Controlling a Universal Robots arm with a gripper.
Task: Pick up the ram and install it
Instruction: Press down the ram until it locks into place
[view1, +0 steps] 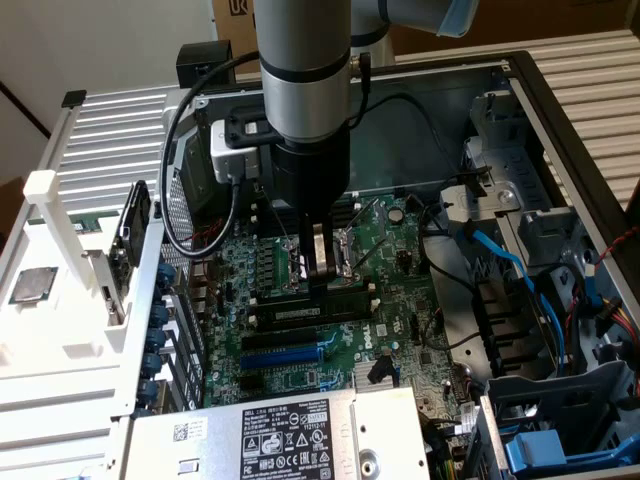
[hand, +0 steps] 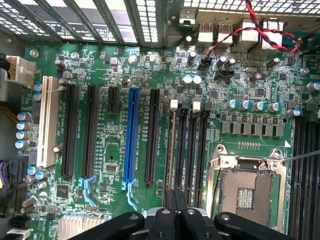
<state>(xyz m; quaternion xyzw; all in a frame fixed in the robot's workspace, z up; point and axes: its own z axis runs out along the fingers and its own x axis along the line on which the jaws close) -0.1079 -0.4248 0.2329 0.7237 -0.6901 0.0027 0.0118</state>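
The ram is a long thin stick with a pale label. It stands on edge in the memory slot closest to the blue expansion slot, inside the open computer case. My gripper hangs straight down over the ram's middle, its fingers shut together and their tips at the ram's top edge. In the wrist view the ram shows edge-on as a thin green line in the outermost black slot, running under my shut gripper. Beside it lie black memory slots with white end clips.
The open CPU socket lies just beyond the memory slots. The grey power supply borders the board at the front. Blue cables and drive cages stand at the exterior view's right, and a white frame at its left.
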